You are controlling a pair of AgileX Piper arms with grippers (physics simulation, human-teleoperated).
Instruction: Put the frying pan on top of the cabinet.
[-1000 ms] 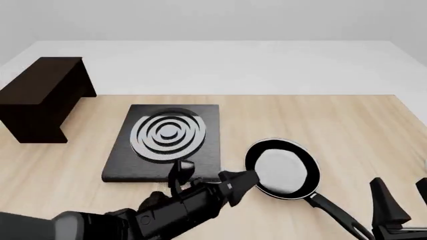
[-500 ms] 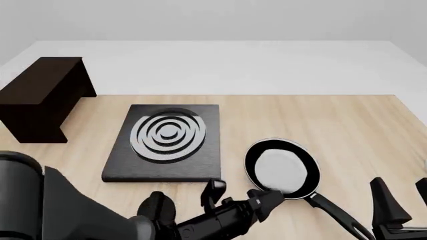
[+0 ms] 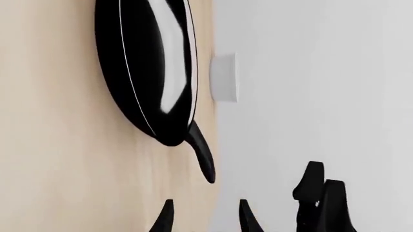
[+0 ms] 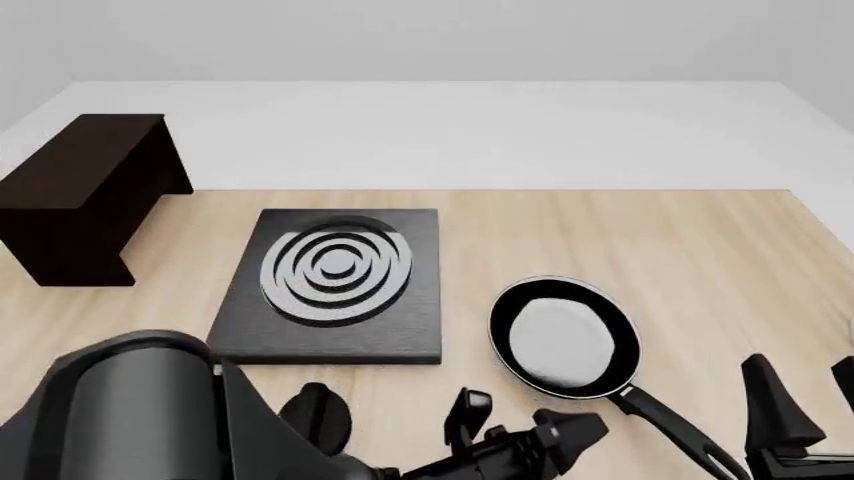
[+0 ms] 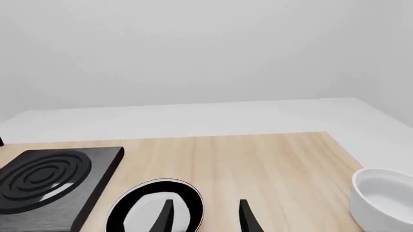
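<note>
The left claw [image 4: 514,440], fingers apart and empty, has pulled back toward the bench's near edge, apparently lining up on the pan [image 4: 563,338] near the near-right corner, untouched.

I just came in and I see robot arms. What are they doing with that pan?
Nothing is holding the frying pan yet. It sits on the table next to the stove plate. The left gripper, open, is near the pan's handle. The right gripper waits open nearby. The cabinet stands far off to the left, nothing on top.
</note>
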